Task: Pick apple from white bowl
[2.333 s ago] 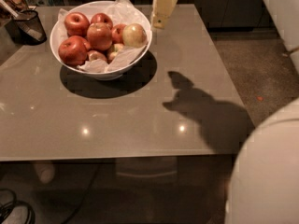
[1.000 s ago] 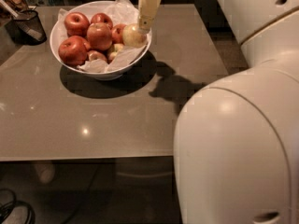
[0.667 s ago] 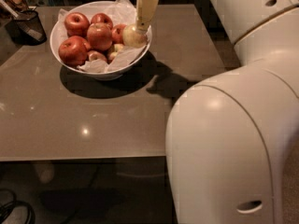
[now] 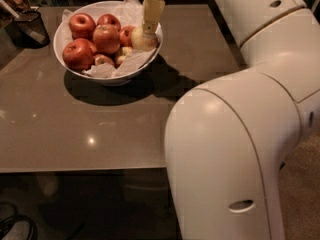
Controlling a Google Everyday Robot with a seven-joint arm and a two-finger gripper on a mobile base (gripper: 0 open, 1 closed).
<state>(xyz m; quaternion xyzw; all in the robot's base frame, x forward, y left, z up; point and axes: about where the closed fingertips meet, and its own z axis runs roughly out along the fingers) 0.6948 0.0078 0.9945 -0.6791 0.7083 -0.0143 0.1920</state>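
Glossy grey-brown table (image 4: 100,124), seen from above, lamp glints on its surface. Dark floor below the near edge; some dark cables (image 4: 12,226) at the bottom left corner.

Nearest: the robot arm (image 4: 235,154), bulky white casing, fills the right half of the view. It rises from the lower right, bends, and runs up and out past the top edge. It hides the table's near right corner.

Mid-table, bare top, then the bowl's dark shadow spreading right and toward the camera.

White bowl (image 4: 114,77) stands on the far left part of the table, upright, lined with crumpled white paper (image 4: 131,60) that sticks up over the rim at the back. Inside: red apples (image 4: 106,38), at least five, heaped toward the left and centre. One pale apple (image 4: 142,41), yellowish, sits against the bowl's right side, just beside the reds.

Gripper (image 4: 148,31): cream-coloured, reaches down from the top edge into the right side of the bowl. Its tip is touching the top of the pale apple. How wide it stands, and whether it has any hold on that apple, cannot be told from this angle. The apple rests in the bowl, not lifted.

Far left: small black mesh cup (image 4: 31,28), on the table, apart from the bowl.
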